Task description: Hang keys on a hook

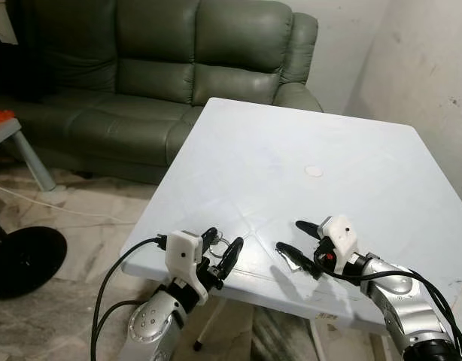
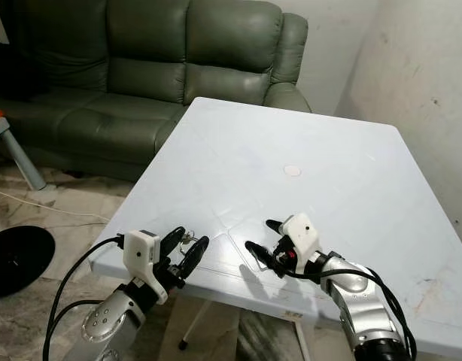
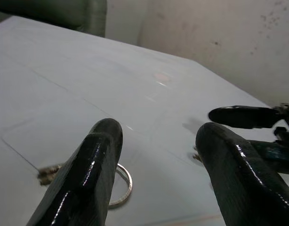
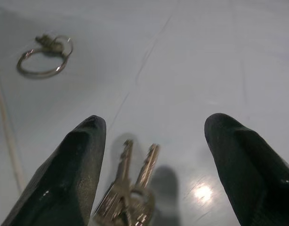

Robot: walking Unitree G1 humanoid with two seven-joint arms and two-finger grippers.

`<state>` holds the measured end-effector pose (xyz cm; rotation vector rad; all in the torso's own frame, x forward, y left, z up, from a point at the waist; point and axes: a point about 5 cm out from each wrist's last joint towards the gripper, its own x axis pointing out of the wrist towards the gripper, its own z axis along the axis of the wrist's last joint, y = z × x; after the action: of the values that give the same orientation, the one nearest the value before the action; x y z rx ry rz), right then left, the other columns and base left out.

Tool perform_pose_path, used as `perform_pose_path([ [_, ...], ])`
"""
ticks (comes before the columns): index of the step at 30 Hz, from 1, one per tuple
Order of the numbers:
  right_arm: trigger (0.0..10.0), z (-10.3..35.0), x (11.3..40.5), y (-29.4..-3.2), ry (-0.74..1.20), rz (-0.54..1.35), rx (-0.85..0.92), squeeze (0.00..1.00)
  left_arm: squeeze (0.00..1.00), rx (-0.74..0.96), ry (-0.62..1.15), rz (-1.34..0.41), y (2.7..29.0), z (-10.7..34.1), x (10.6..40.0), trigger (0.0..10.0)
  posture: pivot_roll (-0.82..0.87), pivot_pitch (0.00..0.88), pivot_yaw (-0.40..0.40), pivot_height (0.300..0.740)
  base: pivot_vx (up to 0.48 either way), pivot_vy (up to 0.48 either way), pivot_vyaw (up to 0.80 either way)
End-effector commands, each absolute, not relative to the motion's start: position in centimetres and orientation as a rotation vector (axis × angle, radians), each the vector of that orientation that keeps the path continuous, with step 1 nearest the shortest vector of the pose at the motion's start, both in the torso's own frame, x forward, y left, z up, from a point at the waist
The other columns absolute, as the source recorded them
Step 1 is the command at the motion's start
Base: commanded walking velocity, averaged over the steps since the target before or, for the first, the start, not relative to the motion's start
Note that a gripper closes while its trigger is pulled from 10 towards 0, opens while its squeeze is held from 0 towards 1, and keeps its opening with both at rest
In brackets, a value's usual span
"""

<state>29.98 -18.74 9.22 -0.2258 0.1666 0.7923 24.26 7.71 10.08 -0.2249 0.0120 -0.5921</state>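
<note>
Keys (image 4: 130,200) — half cut off

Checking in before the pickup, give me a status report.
Right gripper open over silver keys on white plastic table. Left gripper open by loose metal key ring. Nothing blocking.

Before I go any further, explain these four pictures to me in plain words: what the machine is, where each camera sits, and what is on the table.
This is a humanoid robot with two silver arms. Two pictures come from its head, looking down at a white table beside a green sofa. The other two come from a camera on each wrist, looking along that gripper's black fingers. The left gripper hovers at the table's near edge over a metal ring. The right gripper hovers over a bunch of keys. Both have their jaws open; nothing is held. A small round disc sits mid-table.
</note>
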Motion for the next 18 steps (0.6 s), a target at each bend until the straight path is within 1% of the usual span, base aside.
perform_pose_path([
  [1, 10.0, 9.6, 30.3, -19.2, 0.167, 0.810, -0.247, 0.00, 0.00, -0.206, 0.014, -0.618, 7.2, 10.3, 23.9, 10.0, -0.02, 0.047, -0.078, 0.740, 0.000, 0.000, 0.00],
  [11, 10.0, 9.7, 30.3, -20.2, 0.147, 0.837, -0.138, 0.00, 0.00, -0.214, 0.031, -0.622, 7.0, 10.1, 23.6, 10.0, -0.02, 0.044, -0.072, 0.740, 0.000, 0.000, 0.00],
  [18, 10.0, 9.1, 29.7, -20.9, 0.188, 0.888, -0.193, 0.00, 0.00, -0.208, 0.032, -0.625, 7.1, 10.2, 23.7, 10.0, -0.02, 0.046, -0.063, 0.740, 0.000, 0.000, 0.00],
])
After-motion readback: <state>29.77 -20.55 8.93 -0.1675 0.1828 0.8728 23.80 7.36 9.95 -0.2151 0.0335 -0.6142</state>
